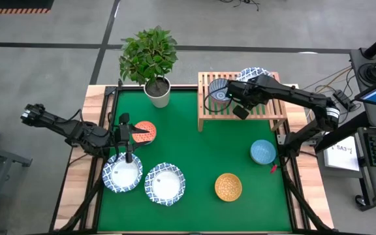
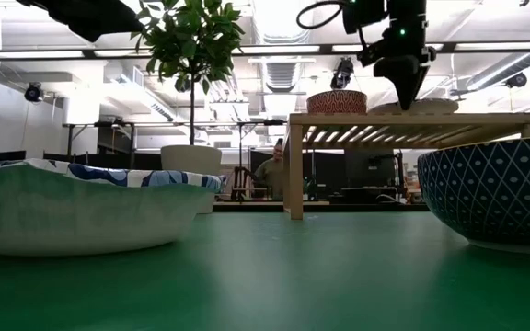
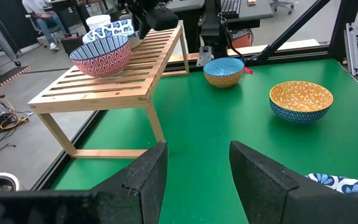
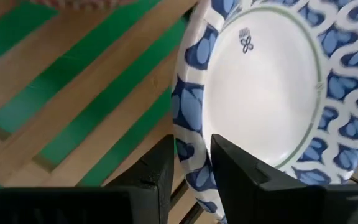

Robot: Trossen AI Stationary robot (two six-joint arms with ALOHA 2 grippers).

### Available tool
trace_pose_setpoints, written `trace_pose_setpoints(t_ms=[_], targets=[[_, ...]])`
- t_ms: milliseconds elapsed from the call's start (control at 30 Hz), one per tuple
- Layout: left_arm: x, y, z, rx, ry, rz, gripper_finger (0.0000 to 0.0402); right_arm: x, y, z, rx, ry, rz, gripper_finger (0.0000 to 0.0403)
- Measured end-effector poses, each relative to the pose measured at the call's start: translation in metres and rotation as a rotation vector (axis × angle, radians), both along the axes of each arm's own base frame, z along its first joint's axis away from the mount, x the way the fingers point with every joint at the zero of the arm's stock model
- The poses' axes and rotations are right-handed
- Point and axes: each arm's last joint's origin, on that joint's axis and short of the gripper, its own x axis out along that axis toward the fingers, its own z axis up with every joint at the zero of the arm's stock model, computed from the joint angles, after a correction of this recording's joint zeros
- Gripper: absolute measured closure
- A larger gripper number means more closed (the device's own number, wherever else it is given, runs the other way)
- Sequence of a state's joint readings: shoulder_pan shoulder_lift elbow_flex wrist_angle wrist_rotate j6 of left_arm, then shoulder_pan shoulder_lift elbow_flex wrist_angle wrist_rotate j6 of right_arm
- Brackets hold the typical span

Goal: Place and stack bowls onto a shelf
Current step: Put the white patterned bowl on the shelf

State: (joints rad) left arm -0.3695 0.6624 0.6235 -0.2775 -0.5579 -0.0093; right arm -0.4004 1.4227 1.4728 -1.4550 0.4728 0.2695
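The shelf [image 1: 241, 101], pale slatted wood on short legs, stands at the far edge of the green-covered table [image 1: 201, 163], toward its right corner. On its slats sit a small glazed bowl with a red wavy pattern [image 3: 101, 55] and, beside it toward the shelf's right end, a wide white bowl with a blue patterned rim [image 4: 266, 87]. The right gripper [image 4: 190, 163] straddles that rim, one finger inside and one outside, the gap narrow, seemingly pinching the edge. The left gripper [image 3: 194, 165] hovers open and empty near the table's left edge, above two more wide white bowls [image 1: 123, 173] [image 1: 165, 184] at the near edge; an orange-red bowl [image 1: 145, 132] lies just beyond. The light blue bowl [image 1: 263, 152] and yellow-orange bowl [image 1: 228, 187] sit well apart toward the right, leaving open green cloth mid-table.
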Motion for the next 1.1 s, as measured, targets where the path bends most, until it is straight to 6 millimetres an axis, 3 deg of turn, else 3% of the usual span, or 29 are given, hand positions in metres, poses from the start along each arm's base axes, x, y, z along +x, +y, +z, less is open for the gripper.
trace_pose_setpoints(t_ms=[100, 267, 500, 667, 833, 967, 1100], targets=[[0.000, 0.000, 0.000, 0.000, 0.000, 0.000, 0.0245, 0.000, 0.000, -0.002, 0.004, 0.004, -0.005, 0.0319], [0.000, 0.000, 0.000, 0.000, 0.000, 0.000, 0.0245, -0.002, 0.001, 0.003, 0.000, -0.008, -0.003, 0.0381], [0.000, 0.000, 0.001, -0.006, -0.015, 0.000, 0.0245, -0.010, 0.018, 0.033, -0.043, -0.144, 0.007, 0.0390], [0.004, -0.002, 0.004, -0.022, -0.047, -0.010, 0.0245, -0.022, 0.056, 0.063, -0.029, -0.355, 0.030, 0.0390], [0.014, -0.007, 0.006, -0.022, -0.078, -0.084, 0.0245, -0.032, 0.101, 0.079, 0.181, -0.596, 0.053, 0.0391], [0.025, -0.014, 0.007, -0.017, -0.118, -0.146, 0.0245, -0.024, 0.139, 0.074, 0.332, -0.651, 0.145, 0.0391], [0.035, -0.018, 0.006, -0.019, -0.131, -0.171, 0.0245, -0.005, 0.179, 0.051, 0.382, -0.688, 0.290, 0.0391]])
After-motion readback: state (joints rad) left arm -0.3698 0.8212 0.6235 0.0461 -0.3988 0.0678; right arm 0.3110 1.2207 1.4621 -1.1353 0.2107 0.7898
